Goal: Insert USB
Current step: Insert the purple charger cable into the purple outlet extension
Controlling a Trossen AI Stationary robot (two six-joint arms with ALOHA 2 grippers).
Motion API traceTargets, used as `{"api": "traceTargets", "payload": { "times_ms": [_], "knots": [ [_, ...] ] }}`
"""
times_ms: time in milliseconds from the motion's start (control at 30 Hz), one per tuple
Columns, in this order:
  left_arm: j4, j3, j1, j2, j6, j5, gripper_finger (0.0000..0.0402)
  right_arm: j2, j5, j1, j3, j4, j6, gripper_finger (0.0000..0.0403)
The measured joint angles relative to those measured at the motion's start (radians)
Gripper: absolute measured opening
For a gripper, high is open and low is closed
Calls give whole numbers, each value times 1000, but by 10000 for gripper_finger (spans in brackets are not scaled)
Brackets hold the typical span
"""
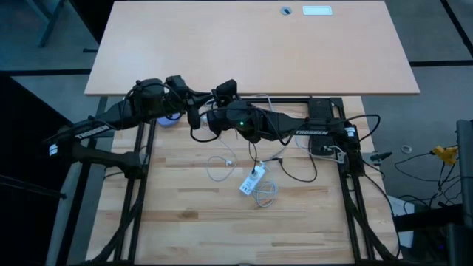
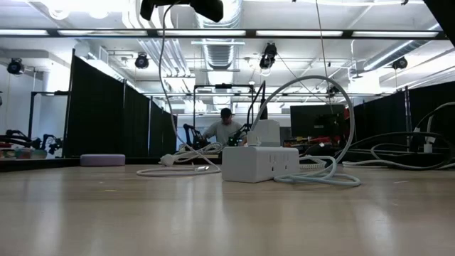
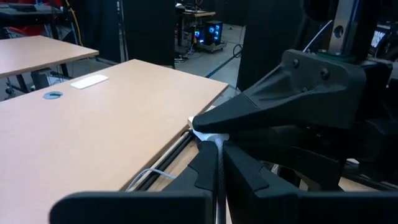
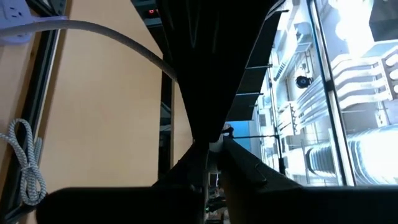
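high view – where stuff is: the left end effector (image 1: 191, 112) and right end effector (image 1: 209, 117) are nose to nose in the air over the back of the bench (image 1: 185, 222). The white power block (image 1: 253, 181) lies well apart from them, nearer the middle, in a tangle of cable (image 1: 222, 164).
high view – risk: both arms are crowded into one spot, so I'd guess a small misalignment knocks them together or twists the plug.
low view – risk: the cable loops up and round the block, and the block looks light. A tug from above could drag or tip it.
low view – hidden: the fingers of both end effectors are out of view, only dark gripper parts at the top edge and cable hanging down. A person (image 2: 225, 129) sits far off in the room.
left wrist view – grip: the left fingers are closed with the white cable running between them. The right one looks pinched on the white plug (image 3: 206, 132) at its end.
left wrist view – risk: with so little plug sticking out, it could slip or turn in the grip.
right wrist view – hidden: mostly dark fingers, close together. I can't make out the plug's tip or which way it faces.
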Motion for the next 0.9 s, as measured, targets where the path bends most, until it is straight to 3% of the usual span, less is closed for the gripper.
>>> {"api": "traceTargets", "payload": {
  "times_ms": [167,333,600,800,900],
  "knots": [
    [-69,2,4,-33,49,-44,1,-8,-16,12,0,-9,-3,87],
    [-349,99,52,-26,93,-74,1,-65,-29,7,0,-104,191,148],
    [-937,321,220,174,207,-74,0,-161,-310,-81,0,-464,777,196],
    [-1271,396,348,382,272,-64,0,-164,-415,-123,0,-684,951,199],
    [-1286,387,387,465,255,-48,0,-169,-559,-136,0,-788,1000,199]
  ]
}}
